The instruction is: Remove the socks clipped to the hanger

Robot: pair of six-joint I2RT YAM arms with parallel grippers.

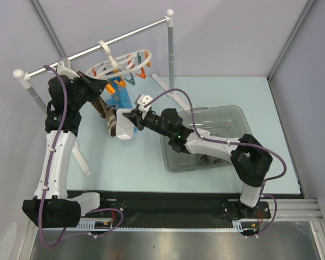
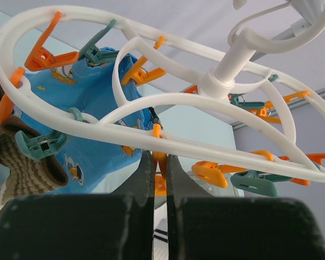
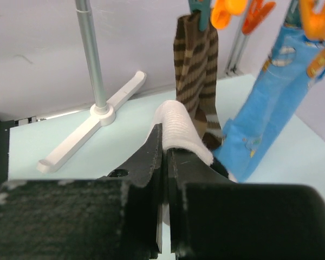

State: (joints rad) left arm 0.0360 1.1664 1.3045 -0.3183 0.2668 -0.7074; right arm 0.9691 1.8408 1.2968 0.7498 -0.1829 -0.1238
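The left fingers [image 2: 158,162] pinch shut on an orange clip [image 2: 160,185] under the hanger [image 2: 223,81], likely to spring it, while the right fingers [image 3: 163,147] clamp the white sock [image 3: 176,127] to catch it.

Top view: down from behind the arm bases [image 1: 49,208] over the pale blue table [image 1: 141,162]. Left wrist: nearly level, close under the white plastic oval ring hanger [image 2: 179,100]. Right wrist: level, near; all share the brown tan-striped sock [image 3: 197,59].
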